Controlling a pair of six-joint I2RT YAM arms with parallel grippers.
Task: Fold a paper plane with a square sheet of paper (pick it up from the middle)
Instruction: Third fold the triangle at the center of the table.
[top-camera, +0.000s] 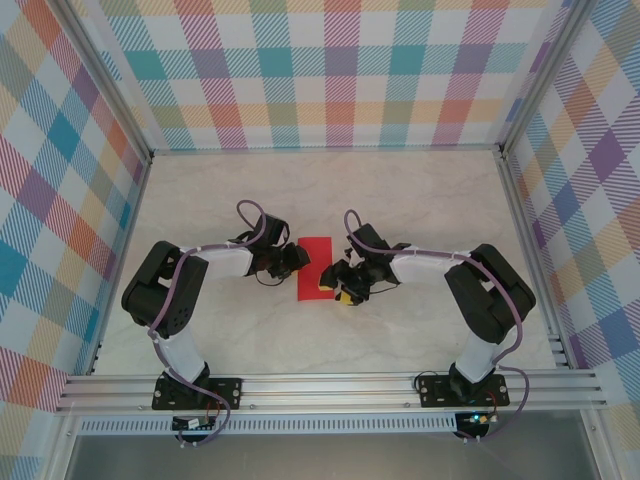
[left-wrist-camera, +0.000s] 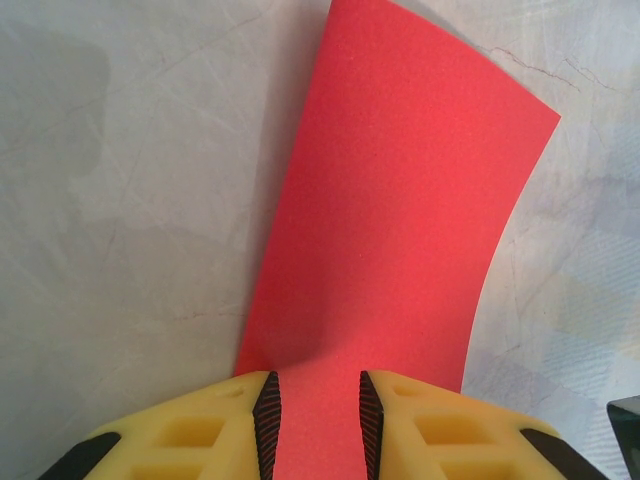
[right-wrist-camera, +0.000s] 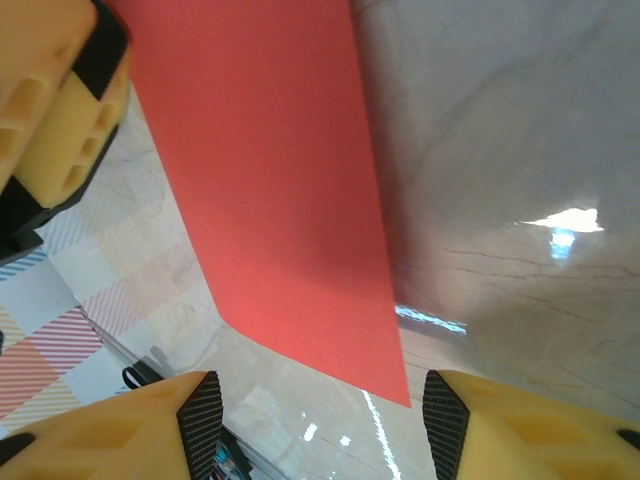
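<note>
The square sheet of paper (top-camera: 316, 262) is bright red and sits between my two grippers at the middle of the table. In the left wrist view the sheet (left-wrist-camera: 400, 200) runs bowed between the ribbed pads (left-wrist-camera: 266, 420) of my left gripper (left-wrist-camera: 317, 425), which is partly open. My left gripper (top-camera: 293, 262) is at the sheet's left side. My right gripper (top-camera: 343, 283) stands at the sheet's near right corner. Its jaws (right-wrist-camera: 322, 420) are open wide, and the sheet's (right-wrist-camera: 270, 180) free corner hangs just ahead of them, touching neither pad. A yellow finger of the left gripper (right-wrist-camera: 60, 110) shows beyond.
The marble tabletop (top-camera: 420, 190) is fenced by aluminium rails (top-camera: 320, 385) at the near edge. Plaid walls (top-camera: 320, 70) stand at the back and on both sides. Both arms reach inward from their bases at the near rail.
</note>
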